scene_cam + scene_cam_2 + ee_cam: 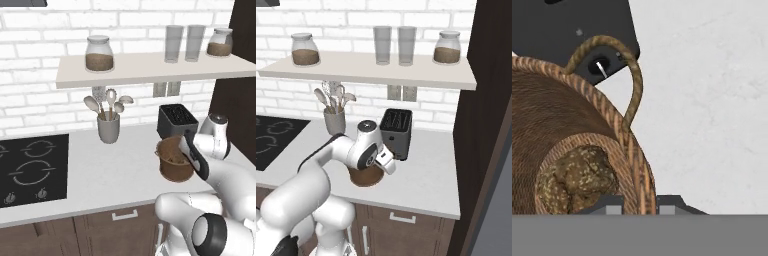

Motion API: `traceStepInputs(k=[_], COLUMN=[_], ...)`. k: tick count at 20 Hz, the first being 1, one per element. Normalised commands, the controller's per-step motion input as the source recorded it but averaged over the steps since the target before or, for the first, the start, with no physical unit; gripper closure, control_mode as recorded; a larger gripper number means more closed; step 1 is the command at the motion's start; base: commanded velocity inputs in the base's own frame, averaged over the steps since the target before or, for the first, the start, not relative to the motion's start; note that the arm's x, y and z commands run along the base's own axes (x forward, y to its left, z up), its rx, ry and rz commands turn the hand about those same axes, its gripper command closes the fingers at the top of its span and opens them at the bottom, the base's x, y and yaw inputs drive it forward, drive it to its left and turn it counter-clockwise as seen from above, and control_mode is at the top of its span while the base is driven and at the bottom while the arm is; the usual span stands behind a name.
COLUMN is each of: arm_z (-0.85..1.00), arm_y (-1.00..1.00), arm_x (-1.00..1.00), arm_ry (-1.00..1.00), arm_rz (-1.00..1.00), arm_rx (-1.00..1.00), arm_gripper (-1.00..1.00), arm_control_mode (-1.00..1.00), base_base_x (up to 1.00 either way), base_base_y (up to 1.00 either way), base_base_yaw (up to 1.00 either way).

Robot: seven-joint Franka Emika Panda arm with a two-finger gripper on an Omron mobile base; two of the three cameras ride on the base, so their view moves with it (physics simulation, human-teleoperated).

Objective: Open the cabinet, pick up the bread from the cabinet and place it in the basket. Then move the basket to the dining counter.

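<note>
The round brown basket [172, 165] stands on the white counter in front of the toaster. Under my arm its lower part [367, 178] shows in the right base view. The dark lumpy bread [577, 177] lies on the basket's bottom. My gripper [639, 206] is down at the basket's right side, shut on the woven rim [643, 182], one fingertip inside the wall and one outside. The thin handle [632, 75] arches up above the rim. From the left base view the gripper [189, 152] is at the basket's right edge. The dining counter is out of view.
A black toaster [176, 119] stands just behind the basket. A grey cup of spoons [108, 127] is to the left, with the black stove top [32, 167] beyond it. The shelf [150, 67] holds jars and glasses. A dark tall cabinet [488, 125] bounds the counter's right end.
</note>
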Motion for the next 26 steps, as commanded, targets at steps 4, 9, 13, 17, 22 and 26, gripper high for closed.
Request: traceStepInputs(k=[4,9,13,17,22,26], arm_z=[0.86,0.83,0.8,0.67,0.48,0.42], arm_y=[0.0,0.0,0.04,0.13,0.3,0.44], arm_x=[-0.18,-0.32,-0.54,-0.67,-0.59,-0.46], arm_ry=[0.0,0.0,0.0,0.0,-0.01,0.0], arm_rz=[0.0,-0.02,-0.01,0.0,0.0,0.0], arm_rx=[0.01,0.0,0.0,0.05,0.01,0.0], arm_gripper=[1.0,1.0,1.0,1.0,1.0,1.0], arm_control_mode=[-1.0,-1.0,-1.0,-1.0,-1.0,-1.0], base_base_x=[0.0,0.0,0.0,0.0,0.0,0.0], base_base_y=[0.0,0.0,0.0,0.0,0.0,0.0], base_base_yaw=[0.0,0.0,0.0,0.0,0.0,0.0])
